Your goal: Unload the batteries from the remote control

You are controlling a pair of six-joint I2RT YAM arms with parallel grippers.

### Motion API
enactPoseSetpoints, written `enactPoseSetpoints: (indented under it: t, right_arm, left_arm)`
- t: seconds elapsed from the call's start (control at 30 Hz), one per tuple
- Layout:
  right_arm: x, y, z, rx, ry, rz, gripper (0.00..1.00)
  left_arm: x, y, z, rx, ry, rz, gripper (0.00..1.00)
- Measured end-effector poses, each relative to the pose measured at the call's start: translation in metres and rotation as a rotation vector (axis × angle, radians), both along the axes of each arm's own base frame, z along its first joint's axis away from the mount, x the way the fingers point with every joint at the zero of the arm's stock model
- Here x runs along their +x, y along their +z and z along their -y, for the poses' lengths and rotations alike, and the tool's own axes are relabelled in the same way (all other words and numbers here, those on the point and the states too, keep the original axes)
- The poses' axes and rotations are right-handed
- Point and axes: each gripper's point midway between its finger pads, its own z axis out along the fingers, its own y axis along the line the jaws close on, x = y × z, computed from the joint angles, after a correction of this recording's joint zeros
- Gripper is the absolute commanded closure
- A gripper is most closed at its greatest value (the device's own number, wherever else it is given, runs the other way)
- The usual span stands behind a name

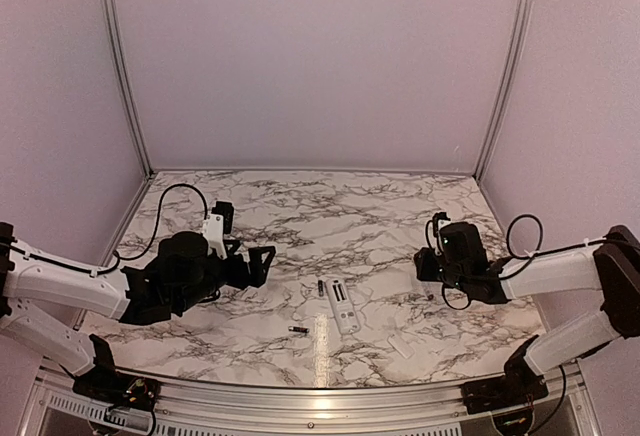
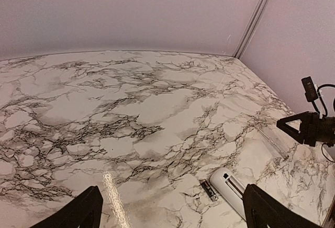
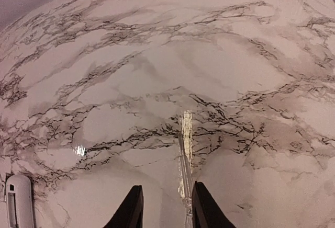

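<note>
I note the remote control (image 1: 342, 306) mid-table, open marble around it, edges well off. Left gripper (image 1: 262, 264) wide apart, empty; right gripper (image 3: 167, 187) narrowly parted over a clear stick (image 3: 184, 155).

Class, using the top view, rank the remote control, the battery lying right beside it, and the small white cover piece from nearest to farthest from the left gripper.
1. Battery, on the remote's left side, towards the left gripper.
2. Remote control, mid-table.
3. White cover piece, front right, near the table edge.
</note>
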Motion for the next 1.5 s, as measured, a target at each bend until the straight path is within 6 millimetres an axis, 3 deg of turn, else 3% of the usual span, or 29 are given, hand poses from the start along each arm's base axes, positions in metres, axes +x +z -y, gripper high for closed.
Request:
enactPoseSetpoints:
  t: [0.27, 0.5, 0.57, 0.63, 0.67, 0.87, 1.03, 1.17, 1.33, 1.5]
  right_arm:
    - [0.013, 0.067, -0.004, 0.021, 0.019, 0.138, 0.54]
    - [0.011, 0.087, -0.004, 0.012, 0.044, 0.184, 0.44]
    - [0.01, 0.089, -0.006, 0.009, 0.06, 0.189, 0.31]
    - [0.011, 0.091, -0.008, 0.0, 0.077, 0.192, 0.05]
    - [0.011, 0.093, -0.009, -0.001, 0.083, 0.192, 0.02]
    - [0.028, 0.133, -0.021, -0.022, 0.124, 0.273, 0.02]
    - [0.045, 0.161, -0.02, -0.091, 0.102, 0.335, 0.02]
    - [0.057, 0.162, 0.005, -0.154, 0.043, 0.341, 0.02]
    - [0.073, 0.158, 0.067, -0.205, -0.128, 0.332, 0.02]
    - [0.074, 0.131, 0.126, -0.273, -0.282, 0.293, 0.02]
  left_arm:
    - [0.002, 0.008, -0.009, -0.005, 0.034, 0.036, 0.02]
    - [0.007, 0.012, -0.02, 0.028, 0.09, 0.071, 0.02]
    - [0.009, 0.014, -0.025, 0.044, 0.11, 0.084, 0.01]
    - [0.013, 0.019, -0.031, 0.064, 0.138, 0.099, 0.01]
    - [0.016, 0.022, -0.034, 0.078, 0.156, 0.105, 0.02]
    - [0.051, 0.058, -0.064, 0.128, 0.321, 0.134, 0.01]
    - [0.07, 0.076, -0.116, 0.171, 0.485, 0.157, 0.04]
    - [0.086, 0.08, -0.171, 0.237, 0.658, 0.162, 0.01]
    - [0.097, 0.075, -0.236, 0.335, 0.844, 0.143, 0.01]
    - [0.095, 0.032, -0.279, 0.427, 0.856, 0.12, 0.01]
